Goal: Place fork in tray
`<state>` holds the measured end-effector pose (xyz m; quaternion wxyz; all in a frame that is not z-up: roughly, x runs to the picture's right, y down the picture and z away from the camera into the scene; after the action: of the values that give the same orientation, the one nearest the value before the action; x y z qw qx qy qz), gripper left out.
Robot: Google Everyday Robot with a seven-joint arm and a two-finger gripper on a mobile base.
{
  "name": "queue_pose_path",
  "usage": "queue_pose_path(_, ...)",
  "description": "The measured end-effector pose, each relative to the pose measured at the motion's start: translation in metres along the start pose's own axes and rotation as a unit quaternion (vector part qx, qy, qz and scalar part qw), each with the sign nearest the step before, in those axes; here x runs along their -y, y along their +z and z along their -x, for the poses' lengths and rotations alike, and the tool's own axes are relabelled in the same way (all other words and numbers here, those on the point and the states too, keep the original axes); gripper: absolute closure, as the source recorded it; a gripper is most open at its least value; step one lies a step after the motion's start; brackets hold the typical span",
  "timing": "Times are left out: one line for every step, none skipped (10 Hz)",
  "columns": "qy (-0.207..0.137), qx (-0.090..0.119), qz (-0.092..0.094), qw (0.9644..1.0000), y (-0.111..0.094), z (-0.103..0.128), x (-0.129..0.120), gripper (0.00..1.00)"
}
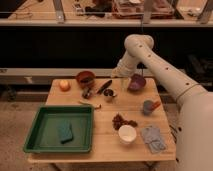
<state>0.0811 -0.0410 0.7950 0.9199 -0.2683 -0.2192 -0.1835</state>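
Observation:
The fork [90, 104] is a thin grey utensil lying flat on the wooden table, just beyond the far right corner of the green tray [42, 145]. The tray sits at the table's front left and holds a green sponge [65, 132]. My gripper [119, 76] hangs at the end of the white arm over the back of the table, between the black-handled utensil [104, 87] and the purple bowl [136, 82]. It is well above and to the right of the fork and apart from it.
A reddish bowl [85, 77] and an orange fruit [64, 85] are at the back left. A small metal cup [110, 94], a grey cup [148, 106], a brown cluster [122, 120], a white bowl [127, 134] and a grey cloth [152, 138] fill the right half.

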Motion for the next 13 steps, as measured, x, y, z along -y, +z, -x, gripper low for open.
queue_pose_path(0.0,0.0,0.0,1.0,0.0,0.0,0.0,0.36)
queue_pose_path(0.0,-0.001,0.0,1.0,0.0,0.0,0.0,0.36)
queue_pose_path(-0.004,0.0,-0.006,1.0,-0.002,0.003,-0.001,0.36)
queue_pose_path(-0.009,-0.002,-0.015,0.9998,-0.004,0.007,-0.004,0.36)
queue_pose_path(-0.012,-0.004,-0.022,0.9997,-0.005,0.008,-0.009,0.36)
queue_pose_path(-0.016,-0.005,-0.027,0.9995,-0.005,0.011,-0.012,0.36)
queue_pose_path(-0.02,-0.003,-0.027,0.9994,-0.002,0.015,-0.014,0.36)
queue_pose_path(-0.024,-0.001,-0.025,0.9994,0.0,0.017,-0.015,0.36)
queue_pose_path(-0.027,-0.001,-0.018,0.9995,0.005,0.018,-0.018,0.36)
queue_pose_path(-0.028,-0.001,-0.01,0.9996,0.011,0.017,-0.021,0.36)
queue_pose_path(-0.028,-0.002,-0.004,0.9996,0.017,0.015,-0.023,0.36)
queue_pose_path(-0.025,-0.003,0.002,0.9997,0.022,0.012,-0.026,0.36)
queue_pose_path(-0.019,-0.002,0.007,0.9998,0.03,0.007,-0.032,0.36)
